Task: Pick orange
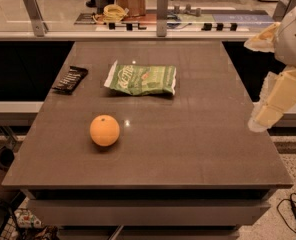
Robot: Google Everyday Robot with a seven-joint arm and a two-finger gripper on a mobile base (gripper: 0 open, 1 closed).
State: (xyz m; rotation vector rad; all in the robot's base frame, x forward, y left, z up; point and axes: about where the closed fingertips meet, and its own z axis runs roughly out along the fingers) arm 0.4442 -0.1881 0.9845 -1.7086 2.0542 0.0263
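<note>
Camera view, the only 1 we have. The orange (104,130) sits on the left-front part of the table (198,149), resting on its own with bare tabletop all around it. The small dark stem spot faces up and slightly away. It looks laid out for an easy pick: nothing leans on it and nothing blocks a descent from above.

Further back, the green snack bag (142,79) lies flat near the middle. A dark wrapped bar (70,79) lies at the left edge, level with the bag. Both are well apart from the fruit, so I'd read them as distractors and not obstacles.

Over on the right, the gripper (268,109) hangs off the table's right edge, on the end of the cream-coloured arm (293,39). It is raised above the tabletop and well away from the orange, which is across the table on the far side. That reads as a reach just begun.

The gripper is open. It shows as pale blocks at the frame's edge. What is plain is that it has hold of nothing and touches none of the 3 items on the table. The pick is all ahead: a long move leftward across the table, then down onto the fruit.
</note>
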